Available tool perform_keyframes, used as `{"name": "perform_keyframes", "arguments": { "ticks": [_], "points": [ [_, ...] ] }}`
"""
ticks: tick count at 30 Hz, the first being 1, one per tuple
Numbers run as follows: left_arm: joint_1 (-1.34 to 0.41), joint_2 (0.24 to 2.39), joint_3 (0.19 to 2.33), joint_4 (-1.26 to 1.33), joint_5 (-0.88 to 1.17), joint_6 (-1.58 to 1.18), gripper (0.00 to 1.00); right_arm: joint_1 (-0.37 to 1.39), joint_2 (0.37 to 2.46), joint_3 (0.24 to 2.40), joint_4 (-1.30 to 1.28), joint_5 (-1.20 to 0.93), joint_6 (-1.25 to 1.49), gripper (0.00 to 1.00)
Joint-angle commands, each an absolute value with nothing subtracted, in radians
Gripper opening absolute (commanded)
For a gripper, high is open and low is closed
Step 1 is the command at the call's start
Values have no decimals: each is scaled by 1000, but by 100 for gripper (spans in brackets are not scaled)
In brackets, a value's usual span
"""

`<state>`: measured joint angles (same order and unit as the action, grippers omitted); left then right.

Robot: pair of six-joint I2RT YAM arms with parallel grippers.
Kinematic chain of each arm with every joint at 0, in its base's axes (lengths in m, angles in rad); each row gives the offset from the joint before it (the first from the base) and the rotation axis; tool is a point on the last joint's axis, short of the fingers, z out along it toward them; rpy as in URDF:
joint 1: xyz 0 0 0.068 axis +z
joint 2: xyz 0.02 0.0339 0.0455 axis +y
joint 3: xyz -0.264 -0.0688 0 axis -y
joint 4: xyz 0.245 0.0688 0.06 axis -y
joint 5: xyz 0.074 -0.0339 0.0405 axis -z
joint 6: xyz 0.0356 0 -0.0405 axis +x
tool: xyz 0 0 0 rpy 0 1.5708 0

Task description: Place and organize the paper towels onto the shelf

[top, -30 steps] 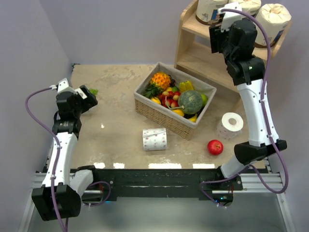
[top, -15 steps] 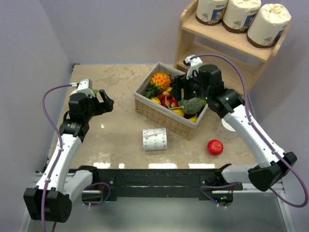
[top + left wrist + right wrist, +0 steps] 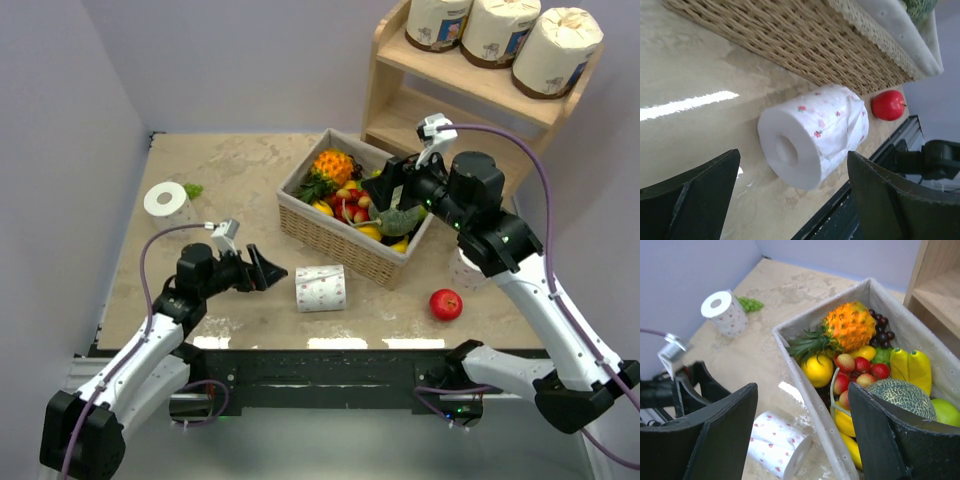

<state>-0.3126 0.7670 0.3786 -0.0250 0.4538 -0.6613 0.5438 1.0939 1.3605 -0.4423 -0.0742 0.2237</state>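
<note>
- Left gripper (image 3: 258, 270), jaws apart, is closing in on the lying roll (image 3: 320, 288) at 6 o'clock, which is sitting just ahead, untouched.
- Right gripper (image 3: 393, 187), jaws apart and empty, is hovering over the basket (image 3: 330, 235), having left the shelf (image 3: 381, 85) at 1 o'clock.
- A grasp is looking imminent, and three wrapped rolls (image 3: 493, 28) are already sitting on the top tier.

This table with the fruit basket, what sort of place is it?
Probably a robot test bench, not a home: a left arm and right arm bolted to the table, bare walls, staged basket and shelf.
</note>
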Motion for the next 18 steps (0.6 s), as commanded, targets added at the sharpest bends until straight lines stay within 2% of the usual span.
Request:
{"name": "perform_keyframes", "arguments": {
  "ticks": [1,8,18],
  "points": [
    [-345,773,269,247,548,-765,94,545,1066,1333,-373,-87,209,77],
    [-426,837,112,556,563,-822,94,545,1060,1328,-359,-110,213,79],
    [-472,937,66,744,548,-816,93,546,1104,1353,-376,-98,222,79]
  ]
}}
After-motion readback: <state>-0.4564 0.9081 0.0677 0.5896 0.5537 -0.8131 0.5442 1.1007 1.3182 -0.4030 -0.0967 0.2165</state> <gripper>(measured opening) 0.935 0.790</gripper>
